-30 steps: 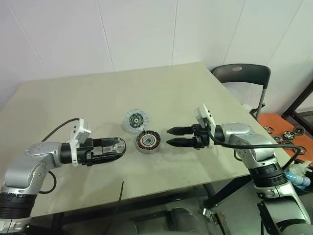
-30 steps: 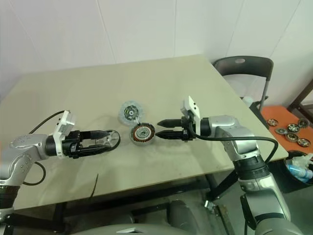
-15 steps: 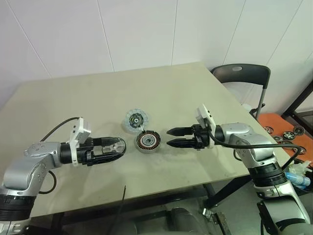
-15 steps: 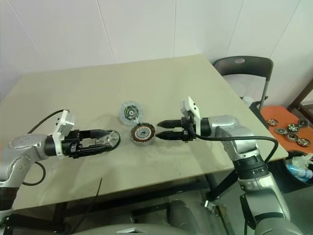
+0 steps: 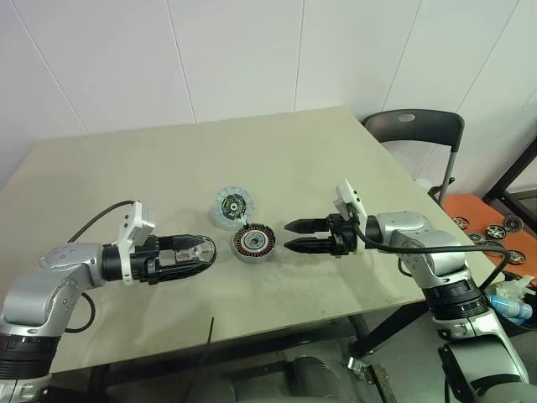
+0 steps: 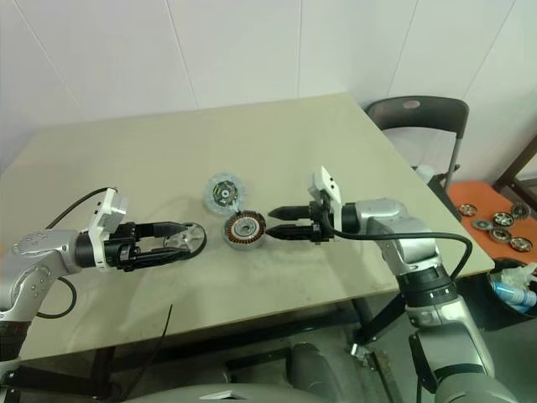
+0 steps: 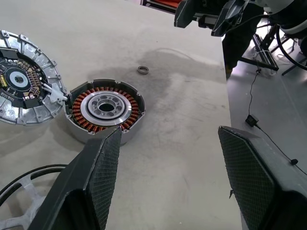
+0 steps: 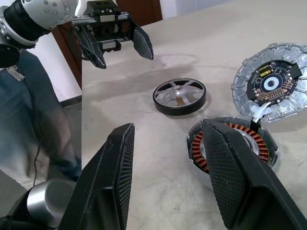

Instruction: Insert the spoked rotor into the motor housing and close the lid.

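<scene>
Rotor, thin black-rimmed wheel with silver spokes (image 8: 180,96), lies flat on table past the far one of my left gripper (image 5: 197,253) fingers, spread, not pinching. Copper-wound round metal housing (image 5: 253,243) open, pale segmented lid (image 5: 233,206) touching behind. Right gripper (image 5: 299,236) spread beside housing, probably to steady it.

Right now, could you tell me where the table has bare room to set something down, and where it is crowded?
The table is bare between the lid and the wall, and along the near edge below both grippers. It is crowded in the middle: the motor housing touches the lid, with the spoked rotor past the far one of the left gripper's open fingers and the right gripper close by.
</scene>
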Controlling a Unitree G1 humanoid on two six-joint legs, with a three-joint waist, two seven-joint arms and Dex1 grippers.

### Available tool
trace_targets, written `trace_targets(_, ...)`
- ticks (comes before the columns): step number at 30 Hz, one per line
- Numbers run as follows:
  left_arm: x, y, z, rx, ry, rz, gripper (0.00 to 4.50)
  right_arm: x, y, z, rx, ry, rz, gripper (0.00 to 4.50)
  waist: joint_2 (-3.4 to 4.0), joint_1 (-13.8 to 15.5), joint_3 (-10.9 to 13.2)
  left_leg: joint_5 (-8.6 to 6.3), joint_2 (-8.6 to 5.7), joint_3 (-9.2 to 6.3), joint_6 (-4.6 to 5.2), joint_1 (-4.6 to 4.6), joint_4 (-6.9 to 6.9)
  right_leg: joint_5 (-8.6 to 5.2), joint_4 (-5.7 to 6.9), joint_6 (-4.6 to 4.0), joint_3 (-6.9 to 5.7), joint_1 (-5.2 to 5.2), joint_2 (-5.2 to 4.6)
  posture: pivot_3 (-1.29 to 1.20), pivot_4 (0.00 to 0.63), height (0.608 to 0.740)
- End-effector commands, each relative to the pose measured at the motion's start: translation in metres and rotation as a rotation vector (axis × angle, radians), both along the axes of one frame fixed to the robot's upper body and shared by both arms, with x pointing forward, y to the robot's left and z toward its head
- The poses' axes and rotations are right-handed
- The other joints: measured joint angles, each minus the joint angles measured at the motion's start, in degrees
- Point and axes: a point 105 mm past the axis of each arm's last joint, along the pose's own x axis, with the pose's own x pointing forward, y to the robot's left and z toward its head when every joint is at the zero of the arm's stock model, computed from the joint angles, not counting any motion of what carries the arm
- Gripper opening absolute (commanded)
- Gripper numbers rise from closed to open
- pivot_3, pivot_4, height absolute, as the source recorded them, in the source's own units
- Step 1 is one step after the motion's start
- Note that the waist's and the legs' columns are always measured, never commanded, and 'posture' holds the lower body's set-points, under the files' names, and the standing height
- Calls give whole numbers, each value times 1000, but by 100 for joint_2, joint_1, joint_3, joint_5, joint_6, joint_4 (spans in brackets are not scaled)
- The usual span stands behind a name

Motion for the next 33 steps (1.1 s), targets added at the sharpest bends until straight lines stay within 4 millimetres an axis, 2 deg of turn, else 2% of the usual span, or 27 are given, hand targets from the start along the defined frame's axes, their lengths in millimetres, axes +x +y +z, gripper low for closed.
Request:
trace_targets(1, 1, 2, 15, 0, -59, 1, 3441, 3, 3, 13, 18, -52, 14, 2252, 0, 2, 0, 0, 0, 0, 0, 0, 0, 0, 0, 0, 0, 0, 0, 0, 0, 740)
trace_targets(11, 5, 4, 14, 25, -72, 19, 3441, 3, 4, 9, 17, -49, 6, 2252, 0, 2, 0, 0, 0, 0, 0, 0, 0, 0, 0, 0, 0, 0, 0, 0, 0, 740)
trace_targets(16, 9, 4, 21, -1, -98, 40, 3441, 2, 4, 8, 15, -45, 4, 2252, 0, 3, 0, 0, 0, 0, 0, -1, 0, 0, 0, 0, 0, 0, 0, 0, 0, 740)
trace_targets(33, 11, 3, 18, 5, -84, 14, 3441, 2, 1, 8, 16, -50, -6, 2252, 0, -1, 0, 0, 0, 0, 0, -1, 0, 0, 0, 0, 0, 0, 0, 0, 0, 740)
